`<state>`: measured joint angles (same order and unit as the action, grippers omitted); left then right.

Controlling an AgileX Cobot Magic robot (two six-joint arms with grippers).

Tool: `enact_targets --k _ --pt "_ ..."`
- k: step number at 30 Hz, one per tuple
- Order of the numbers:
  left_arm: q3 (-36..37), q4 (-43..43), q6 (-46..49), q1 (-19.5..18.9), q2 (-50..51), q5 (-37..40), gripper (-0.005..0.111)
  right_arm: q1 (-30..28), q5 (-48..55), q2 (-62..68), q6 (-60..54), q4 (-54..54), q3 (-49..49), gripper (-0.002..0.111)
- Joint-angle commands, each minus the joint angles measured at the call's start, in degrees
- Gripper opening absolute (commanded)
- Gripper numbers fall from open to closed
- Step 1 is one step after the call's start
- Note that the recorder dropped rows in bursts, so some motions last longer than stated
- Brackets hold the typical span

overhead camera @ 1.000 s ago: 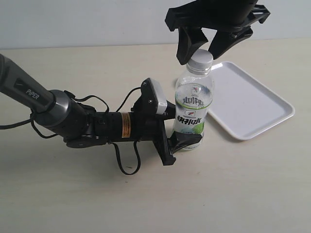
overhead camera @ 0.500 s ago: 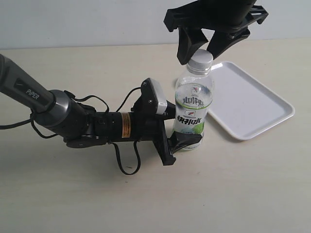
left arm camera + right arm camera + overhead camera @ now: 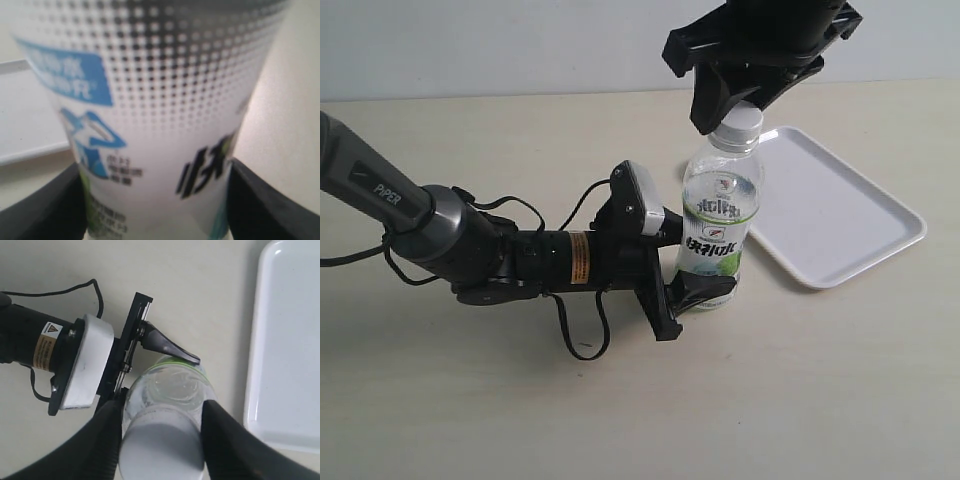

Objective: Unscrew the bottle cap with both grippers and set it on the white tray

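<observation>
Holds bottle (image 3: 720, 225) low in left hand (image 3: 692, 262), flanks bottle cap (image 3: 742, 122) with right hand (image 3: 732, 108) — grip unclear — risks slipping if off-centre.

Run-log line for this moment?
left end effector: clamps clear plastic labelled bottle | right end effector: straddles small white screw cap, grip unclear

White cap (image 3: 744, 121) on upright clear bottle (image 3: 720, 195), beside white tray (image 3: 835, 210).

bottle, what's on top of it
The bottle cap sits on the neck of the bottle, with the right gripper straddling it from above. The cap hides the threads; whether the fingers press it is unclear.
</observation>
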<state>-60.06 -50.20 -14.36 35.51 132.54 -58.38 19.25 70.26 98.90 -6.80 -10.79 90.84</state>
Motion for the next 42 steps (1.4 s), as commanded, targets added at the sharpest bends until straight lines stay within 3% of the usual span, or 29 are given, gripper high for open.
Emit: enact_targets --k 1,14,21,34,37,42 --pt "0.14 -1.7 0.06 0.09 0.1 2.98 0.0 0.09 -0.3 -0.2 -6.8 0.3 0.36 0.0" --pt "0.14 -1.7 0.06 0.09 0.1 2.98 0.0 0.09 -0.3 -0.2 -42.67 0.3 0.36 0.0" --pt "0.14 -1.7 0.2 0.09 0.1 2.98 0.0 0.09 -0.3 -0.2 -55.69 0.08 0.36 0.0" --pt "0.14 -1.7 0.2 0.09 0.1 2.98 0.0 0.09 -0.3 -0.1 -57.39 -0.48 0.36 0.0" --pt "0.14 -1.7 0.2 0.09 0.1 2.98 0.0 0.09 -0.3 -0.1 -56.09 -1.49 0.36 0.006" --pt "0.14 -1.7 0.27 0.09 0.1 2.98 0.0 0.09 -0.3 -0.1 -55.94 -1.59 0.36 0.035"
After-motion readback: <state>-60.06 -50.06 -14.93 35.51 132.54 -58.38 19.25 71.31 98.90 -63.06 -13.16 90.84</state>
